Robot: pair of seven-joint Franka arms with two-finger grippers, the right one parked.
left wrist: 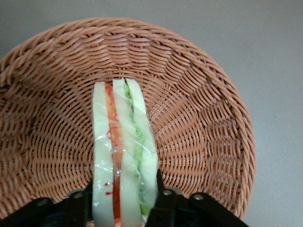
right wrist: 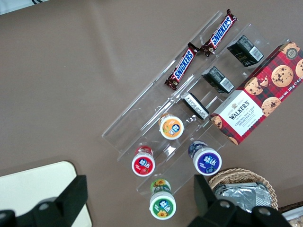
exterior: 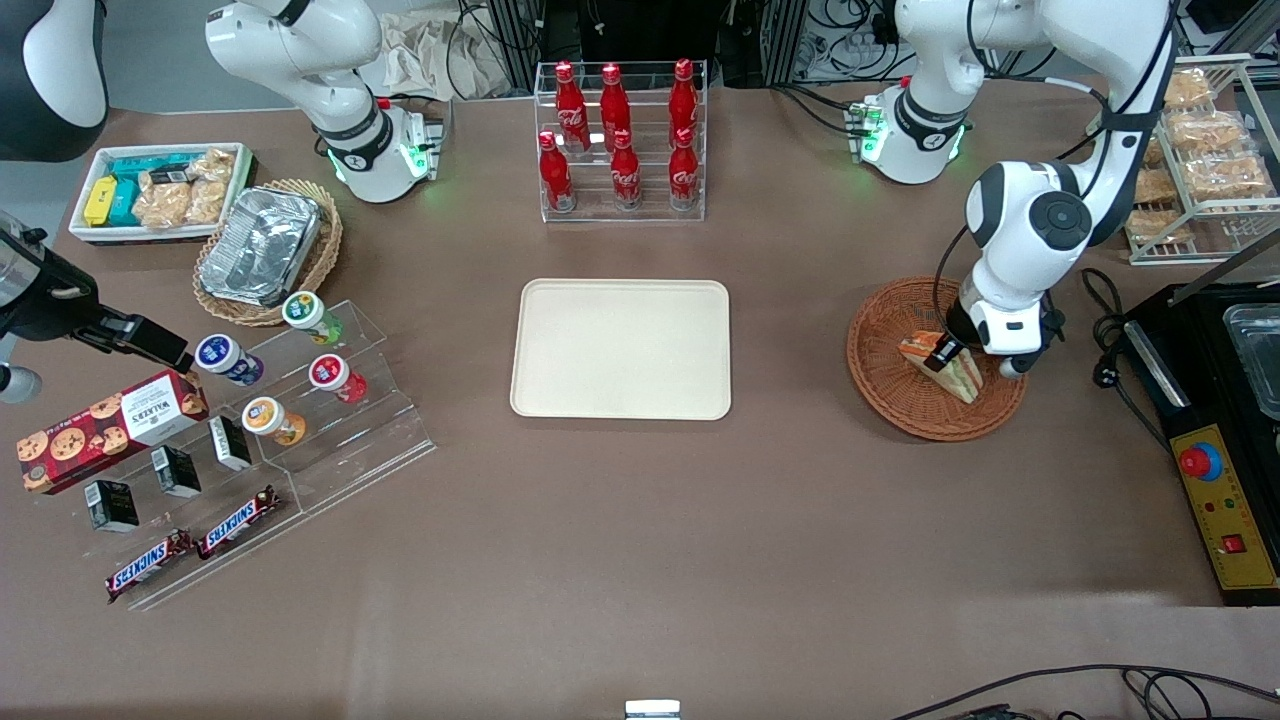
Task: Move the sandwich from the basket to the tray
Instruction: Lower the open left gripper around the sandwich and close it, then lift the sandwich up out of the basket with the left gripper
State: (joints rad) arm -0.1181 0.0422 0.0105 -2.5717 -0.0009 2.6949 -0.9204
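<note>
The gripper (exterior: 948, 352) was down inside the basket (exterior: 885, 345), at the working arm's end of the table. Its two fingers (left wrist: 163, 205) stood one on each flat face of the sandwich (left wrist: 124, 156), clamped on it. In the wrist view the wedge stood on edge between the pads, wrapped in clear film, red and green filling showing between three slices of white bread. The front view showed the sandwich (exterior: 945, 368) low in the basket; whether it was touching the wicker floor or just clear of it, I could not tell.

The tray (exterior: 621, 348) lay flat at mid-table, well apart from the basket, nothing on it. A clear rack of red bottles (exterior: 620, 140) stood farther from the front camera than the tray. A box of cookies (exterior: 110, 430) and snack bars (exterior: 195, 548) lay toward the parked arm's end.
</note>
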